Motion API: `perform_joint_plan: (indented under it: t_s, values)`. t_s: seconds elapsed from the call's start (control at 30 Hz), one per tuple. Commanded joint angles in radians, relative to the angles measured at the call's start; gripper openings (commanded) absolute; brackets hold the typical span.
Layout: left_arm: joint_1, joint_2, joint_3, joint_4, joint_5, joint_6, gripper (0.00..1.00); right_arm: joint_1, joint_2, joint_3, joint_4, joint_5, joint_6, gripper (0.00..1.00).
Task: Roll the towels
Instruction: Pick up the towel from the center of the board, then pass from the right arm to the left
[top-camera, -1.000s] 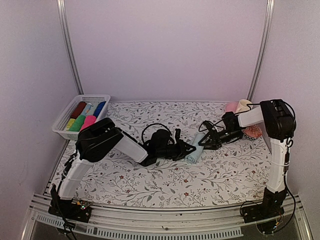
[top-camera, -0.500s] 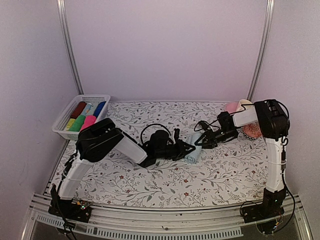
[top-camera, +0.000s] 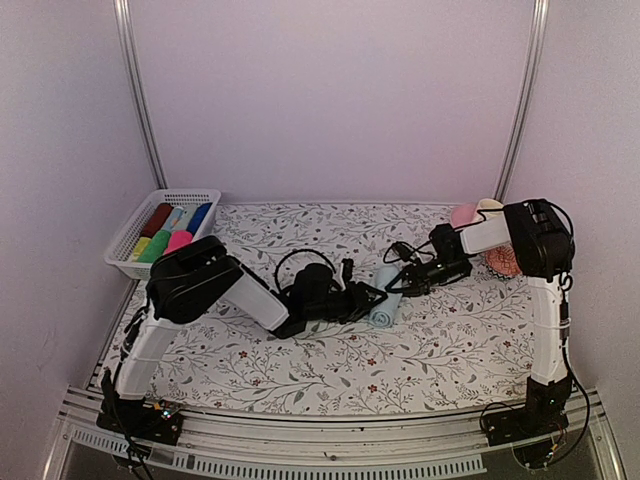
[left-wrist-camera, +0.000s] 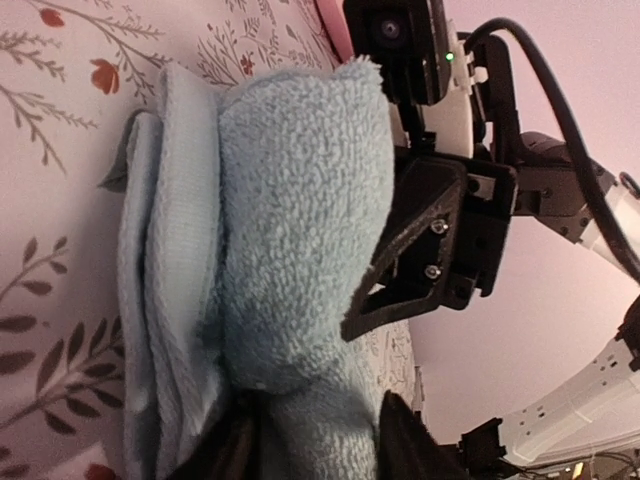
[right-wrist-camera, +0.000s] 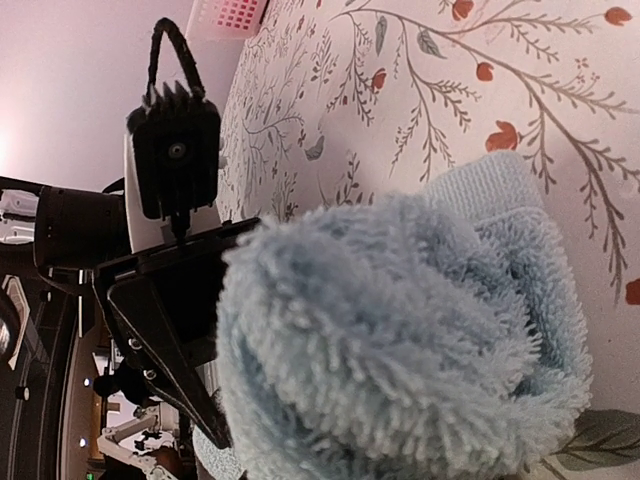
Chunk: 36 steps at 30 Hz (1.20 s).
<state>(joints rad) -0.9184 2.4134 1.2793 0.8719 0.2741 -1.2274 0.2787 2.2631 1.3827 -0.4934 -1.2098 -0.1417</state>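
Meeting over the pale blue towel (top-camera: 383, 306), my two pincers work its midsection in the middle of the flowered table (top-camera: 250, 370), well right of the basket (top-camera: 128, 232) of coloured rolls at the far left. My left pincer (top-camera: 371, 298) straddles the middle of the short fat roll, a finger on either side; whether it presses the cloth or merely brackets it, I cannot tell. My right pincer (top-camera: 393, 284) reaches in from the far right with one finger (left-wrist-camera: 420, 250) laid against the roll. Its partner is hidden behind the terry, so I cannot tell that grip either. A flat tail of cloth lies loose beside the coil. To finish well, I judge, both ends should turn together and level, with the tail drawn snug under the roll. Only one pincer should let go at a time, lest the soft coil spring open.
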Motion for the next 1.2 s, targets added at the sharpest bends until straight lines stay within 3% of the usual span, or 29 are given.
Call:
perform_joint_plan:
  t_s: [0.0, 0.1, 0.13, 0.17, 0.43, 0.6, 0.8, 1.17]
  values:
    - [-0.001, -0.023, -0.122, -0.294, -0.075, 0.131, 0.55, 0.022, -0.009, 0.014, -0.021, 0.000, -0.038, 0.03]
    - [0.000, -0.132, -0.176, -0.307, -0.132, 0.216, 0.80, 0.022, -0.035, 0.027, -0.051, -0.005, -0.081, 0.02]
    - [-0.001, -0.168, -0.192, -0.309, -0.147, 0.240, 0.93, 0.022, -0.051, 0.030, -0.057, -0.004, -0.093, 0.02]
    - [0.000, -0.200, -0.205, -0.314, -0.163, 0.264, 0.97, 0.023, -0.070, 0.031, -0.062, -0.003, -0.107, 0.03]
    - [0.006, -0.397, -0.336, -0.225, -0.228, 0.480, 0.97, 0.033, -0.273, 0.015, -0.086, 0.002, -0.226, 0.02]
    - [0.043, -0.480, -0.417, -0.029, -0.110, 0.549, 0.97, 0.066, -0.372, 0.009, -0.131, 0.022, -0.329, 0.03]
    - [0.095, -0.415, -0.406, 0.266, 0.153, 0.491, 0.97, 0.123, -0.450, 0.008, -0.188, 0.024, -0.452, 0.03]
    - [0.088, -0.281, -0.297, 0.401, 0.360, 0.372, 0.97, 0.165, -0.477, 0.008, -0.234, 0.032, -0.541, 0.03]
